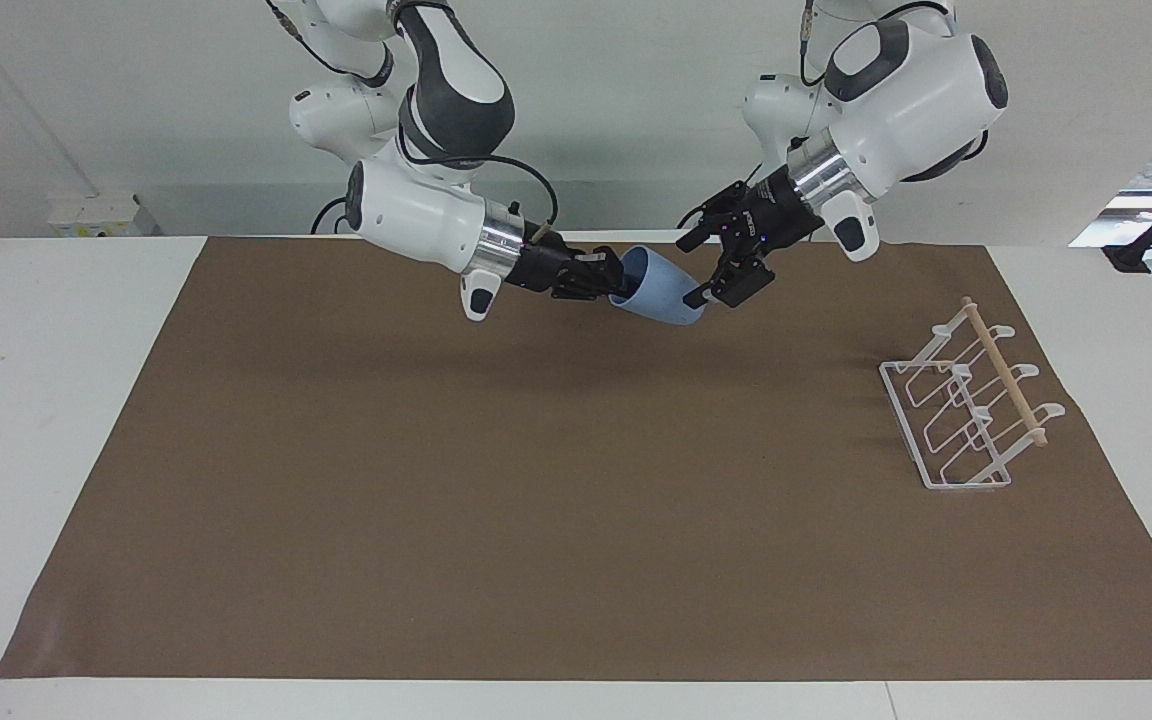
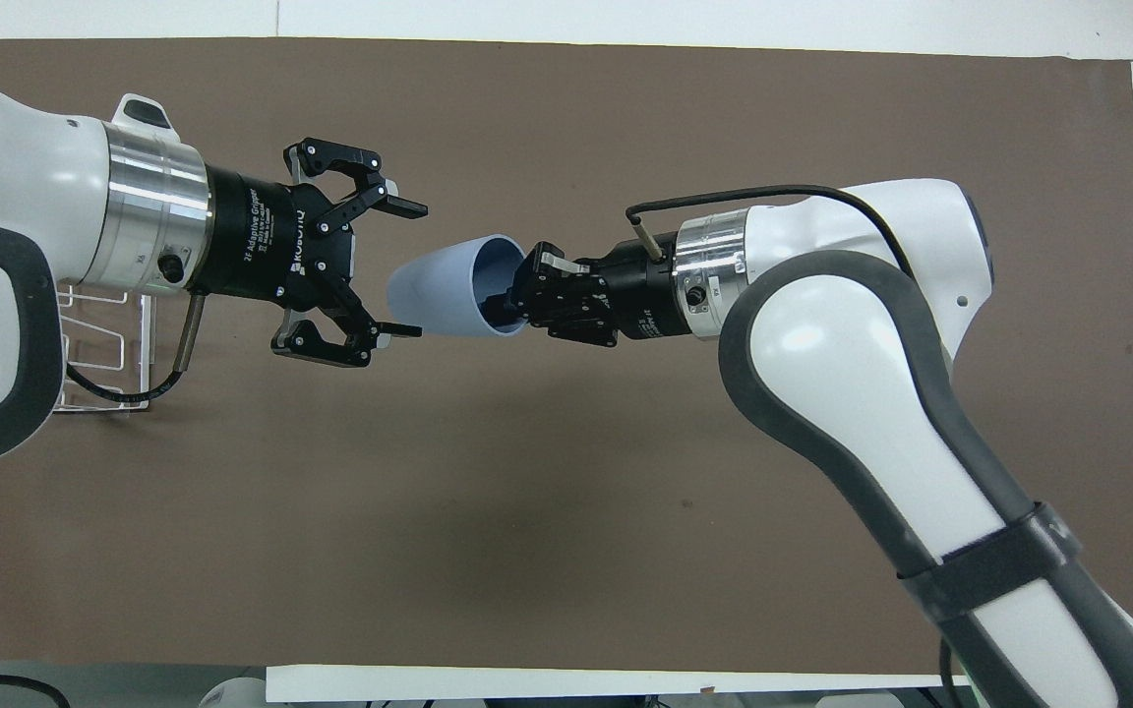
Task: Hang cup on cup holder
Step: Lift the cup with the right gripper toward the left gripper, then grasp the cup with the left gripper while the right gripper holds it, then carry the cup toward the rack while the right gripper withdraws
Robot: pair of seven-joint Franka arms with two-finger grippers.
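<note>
My right tool (image 1: 608, 280) (image 2: 525, 295) is clamped on the rim of the cup (image 1: 658, 292) (image 2: 448, 287), one finger inside the mouth, carrying it on its side in the air over the middle of the brown-covered counter (image 1: 536, 520) (image 2: 566, 551). The cup's narrow base points at my left tool (image 1: 721, 265) (image 2: 399, 265), whose fingers are spread wide, their tips at either side of that base. The cup holder (image 1: 966, 410) (image 2: 104, 364) stands on the counter about as far out as the cup, toward my left arm's end.
</note>
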